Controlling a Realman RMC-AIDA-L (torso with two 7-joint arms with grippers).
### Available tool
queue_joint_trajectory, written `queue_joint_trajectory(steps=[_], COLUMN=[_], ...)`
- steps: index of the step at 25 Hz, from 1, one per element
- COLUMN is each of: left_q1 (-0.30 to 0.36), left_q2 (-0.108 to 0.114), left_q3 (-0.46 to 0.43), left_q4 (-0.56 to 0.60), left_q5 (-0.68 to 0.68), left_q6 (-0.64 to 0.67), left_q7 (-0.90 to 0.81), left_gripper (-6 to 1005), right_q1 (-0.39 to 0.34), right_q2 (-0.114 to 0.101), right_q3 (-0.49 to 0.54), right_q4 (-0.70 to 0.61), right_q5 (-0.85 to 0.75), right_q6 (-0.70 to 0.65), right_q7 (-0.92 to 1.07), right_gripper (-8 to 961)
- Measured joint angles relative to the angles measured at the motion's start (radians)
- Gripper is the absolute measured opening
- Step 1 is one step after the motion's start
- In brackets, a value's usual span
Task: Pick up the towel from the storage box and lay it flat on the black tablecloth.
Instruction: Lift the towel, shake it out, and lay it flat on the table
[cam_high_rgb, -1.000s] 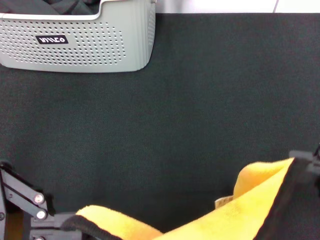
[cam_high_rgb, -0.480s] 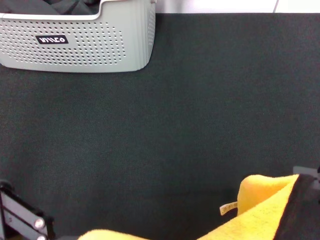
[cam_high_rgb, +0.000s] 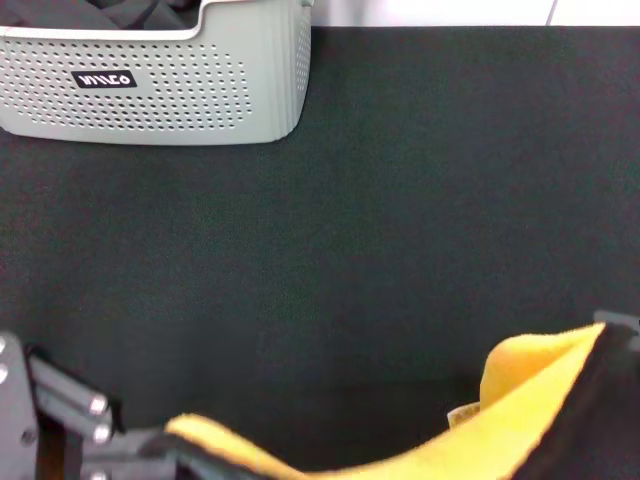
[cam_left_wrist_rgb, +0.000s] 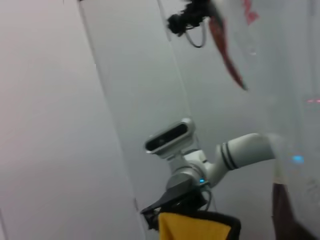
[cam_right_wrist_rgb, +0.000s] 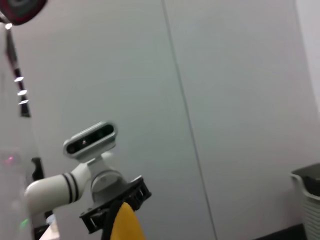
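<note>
The towel (cam_high_rgb: 520, 400) hangs with its yellow side showing and a dark edge at the right, stretched low across the near side of the black tablecloth (cam_high_rgb: 380, 220). My left gripper (cam_high_rgb: 150, 447) is shut on its left corner at the lower left. At the right edge, my right gripper (cam_high_rgb: 618, 325) holds the other corner and is mostly out of the picture. The left wrist view shows the right gripper (cam_left_wrist_rgb: 172, 210) pinching the yellow towel (cam_left_wrist_rgb: 195, 227). In the right wrist view the left gripper (cam_right_wrist_rgb: 112, 210) grips the towel (cam_right_wrist_rgb: 125, 225). The storage box (cam_high_rgb: 190, 90) stands at the far left.
Dark fabric (cam_high_rgb: 130, 10) lies inside the grey basket. Beyond the tablecloth's far edge a pale surface (cam_high_rgb: 430, 12) shows. The basket's rim (cam_right_wrist_rgb: 307, 177) appears at the edge of the right wrist view.
The towel dipped toward the near edge, then rose slightly again. The left gripper and its corner of cloth moved down and a little to the right. The basket has not moved.
</note>
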Motion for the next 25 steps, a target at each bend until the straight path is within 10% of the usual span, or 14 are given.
queue_joint_trajectory(steps=[14, 25], left_q1=[-0.436, -0.493], left_q2=[-0.028, -0.061], left_q3=[-0.238, -0.357], left_q4=[-0.608, -0.736], left_q5=[0.283, 0.353], left_q6=[-0.006, -0.088], left_q7=[0.14, 0.322], left_gripper=[10, 11], right_q1=[0.34, 0.612], right_q2=[-0.012, -0.01], right_q3=[0.061, 0.063], right_q4=[0.52, 0.83], right_q5=[-0.032, -0.042], right_q6=[-0.076, -0.26], right_q7=[-0.239, -0.424], right_gripper=[21, 22])
